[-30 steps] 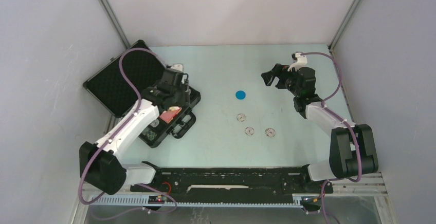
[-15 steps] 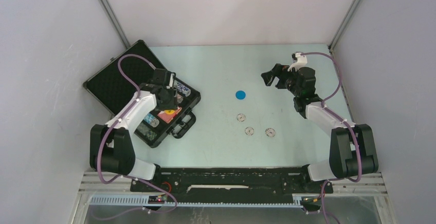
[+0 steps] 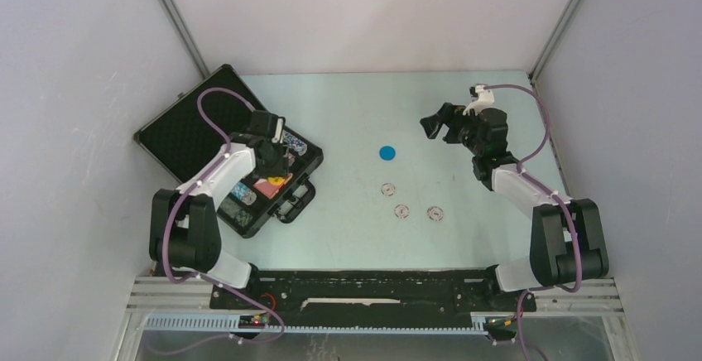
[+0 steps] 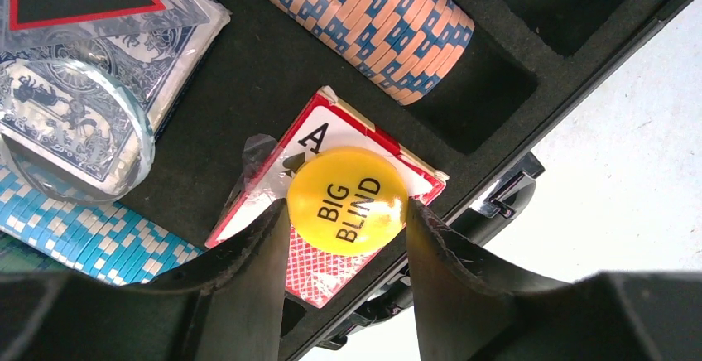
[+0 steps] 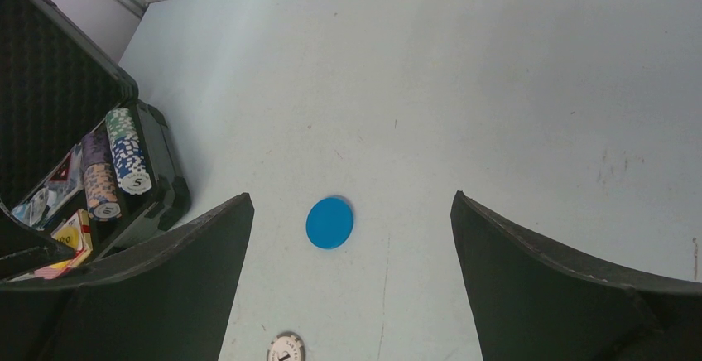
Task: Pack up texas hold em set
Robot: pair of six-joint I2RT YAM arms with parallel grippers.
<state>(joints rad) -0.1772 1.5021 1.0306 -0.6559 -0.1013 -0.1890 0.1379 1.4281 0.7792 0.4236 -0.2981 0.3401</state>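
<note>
Three pale discs point(image 3: 401, 210) lie loose on the counter point(image 3: 331, 241), nearest the arm bases and a little right of its middle. They are not yet packed. Just beyond them the blue disc point(image 3: 387, 153) sits alone near the counter's centre.

At the left edge the briefcase point(image 3: 186, 129) lies open, its lid thrown back toward the far left corner so the foam tray faces up for loading. There our left pincer point(image 4: 348, 212) is clamped on the yellow disc point(image 4: 348, 187) marked BIG BLIND, with a finger pressing each side of its rim. It holds the disc over the red card deck point(image 4: 319, 133), beside the orange chip row point(image 4: 372, 30). We cannot tell whether the disc touches the deck. We judge the rim grip is chosen so the disc can go down flat into the tray.

Farther off, toward the far right corner, our right pincer point(image 5: 352, 198) hovers with its fingers wide apart, holding nothing. It looks down on the blue disc, which we take to be its next pick.
</note>
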